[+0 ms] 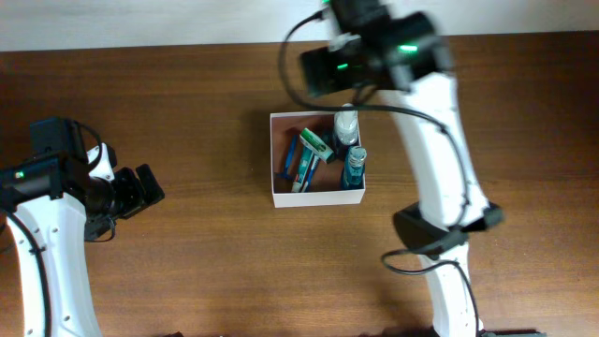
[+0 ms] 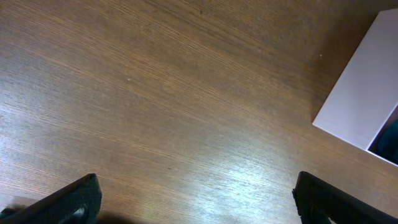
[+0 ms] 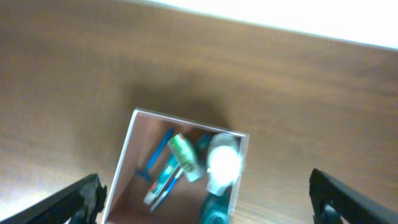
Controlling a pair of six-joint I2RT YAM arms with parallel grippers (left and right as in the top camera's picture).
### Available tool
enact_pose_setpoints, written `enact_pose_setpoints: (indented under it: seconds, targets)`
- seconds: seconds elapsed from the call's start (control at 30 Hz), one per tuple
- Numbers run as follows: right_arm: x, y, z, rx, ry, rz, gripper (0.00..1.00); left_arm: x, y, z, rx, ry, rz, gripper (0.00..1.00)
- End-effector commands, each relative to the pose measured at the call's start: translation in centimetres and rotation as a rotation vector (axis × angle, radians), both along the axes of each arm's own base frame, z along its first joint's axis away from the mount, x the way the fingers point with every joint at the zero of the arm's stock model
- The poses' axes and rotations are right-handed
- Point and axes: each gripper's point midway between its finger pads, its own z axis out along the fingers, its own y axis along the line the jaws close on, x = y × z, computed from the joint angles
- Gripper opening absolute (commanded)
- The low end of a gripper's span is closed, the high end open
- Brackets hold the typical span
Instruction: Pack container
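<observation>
Wood-grain tabletop (image 1: 187, 103) is stretching brown across the scene, a pale strip (image 1: 140, 23) edging its far side. The white-walled container (image 1: 318, 198) is sitting mid-table, near the wide-spread right gripper (image 3: 205, 186), while the left gripper (image 2: 196, 193), equally wide, is hovering well apart.

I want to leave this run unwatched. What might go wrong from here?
The white-capped bottle seems to stand upright at the far edge of the container, right below the open right claw; a low move may tip it. The thin-walled container rests free on the table, so a bump might shove it.
</observation>
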Motion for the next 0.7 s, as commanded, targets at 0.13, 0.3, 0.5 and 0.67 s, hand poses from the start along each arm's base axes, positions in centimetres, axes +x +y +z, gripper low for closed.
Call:
enact_pose_setpoints:
  seconds: [0.13, 0.3, 0.5, 0.67]
  targets:
    - [-4.5, -7.5, 11.5, 0.113, -0.266, -0.116, 0.98, -0.1, 0.0, 0.4, -0.003, -0.017, -0.006, 0.99]
    - [-10.8, -11.5, 16.1, 0.13, -0.346, -0.174, 0.98, -0.1, 0.0, 0.4, -0.003, -0.017, -0.006, 0.99]
    - [-19.8, -14.5, 14.0, 0.094, -0.252, -0.212, 0.98, -0.1, 0.0, 0.4, -0.003, -0.017, -0.006, 0.99]
    - [-24.9, -15.3, 11.5, 0.122, -0.202, -0.237, 0.98, -0.1, 0.0, 0.4, -0.003, -0.017, -0.006, 0.99]
